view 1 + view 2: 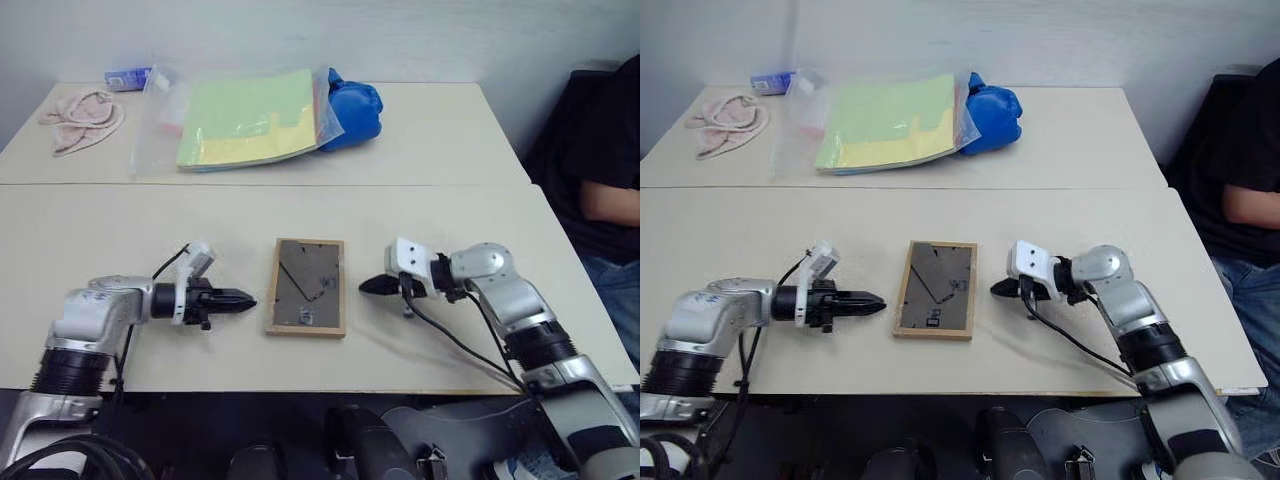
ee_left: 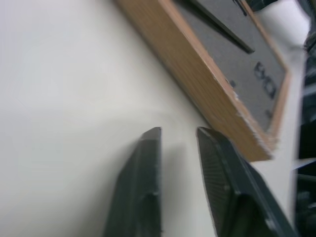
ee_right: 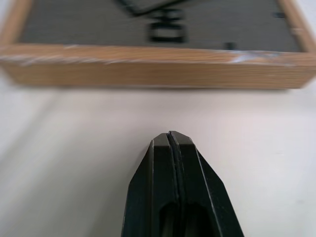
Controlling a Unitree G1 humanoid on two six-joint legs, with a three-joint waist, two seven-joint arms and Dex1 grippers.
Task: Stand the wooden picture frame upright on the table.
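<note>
The wooden picture frame (image 1: 307,287) lies flat on the cream table (image 1: 120,230), back side up, with its dark backing board and stand showing. My left gripper (image 1: 245,300) sits low just left of the frame and points at its left edge. In the left wrist view its fingers (image 2: 148,168) stand a little apart with nothing between them, close to the frame's wooden side (image 2: 212,84). My right gripper (image 1: 368,286) is just right of the frame and points at its right edge. It is shut and empty, a short gap from the wood (image 3: 158,66).
A second table behind holds a clear bag with green and yellow folders (image 1: 245,118), a blue object (image 1: 352,105), a pink cloth (image 1: 82,115) and a small blue pack (image 1: 128,77). A person (image 1: 605,170) sits at the right.
</note>
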